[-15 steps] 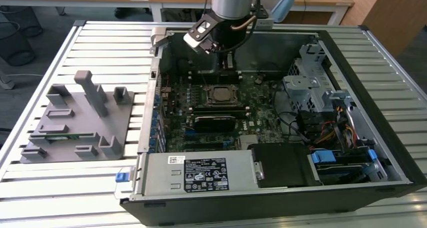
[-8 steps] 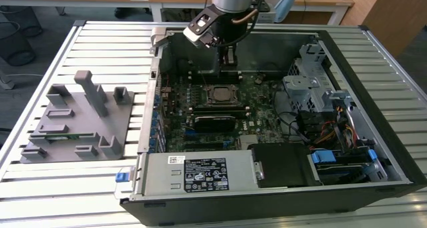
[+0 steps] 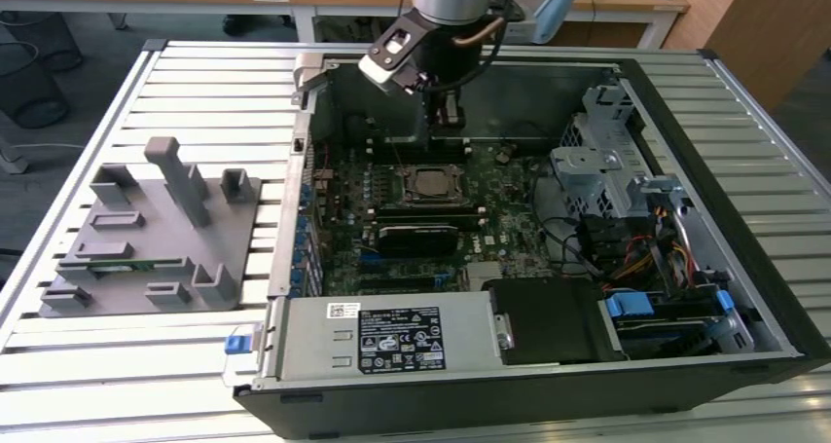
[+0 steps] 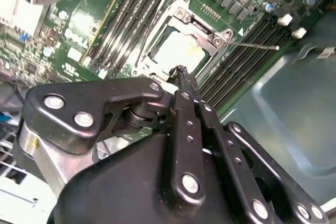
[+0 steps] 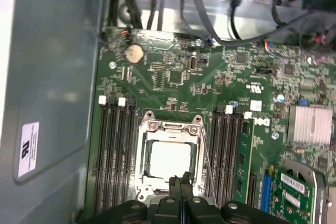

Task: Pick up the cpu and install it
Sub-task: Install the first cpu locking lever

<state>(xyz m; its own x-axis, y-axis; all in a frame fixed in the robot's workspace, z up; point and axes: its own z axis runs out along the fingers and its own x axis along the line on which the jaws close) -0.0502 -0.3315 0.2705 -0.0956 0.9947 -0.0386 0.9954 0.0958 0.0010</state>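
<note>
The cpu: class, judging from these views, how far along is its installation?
Done: the cpu lies seated in the socket on the motherboard. In hand: nothing; the gripper hovers over the socket's edge, shut and empty. Left: the thin socket lever seems to stick out unlatched, so locking may remain.

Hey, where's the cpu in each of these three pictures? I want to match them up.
Exterior view: the cpu sits in its socket frame, just under the gripper in the picture.
Second wrist view: pale square inside that frame, just beyond the fingers.
First wrist view: pale square in the frame, between the two memory slot banks.
Shared landmark: the metal socket frame around it.
</note>
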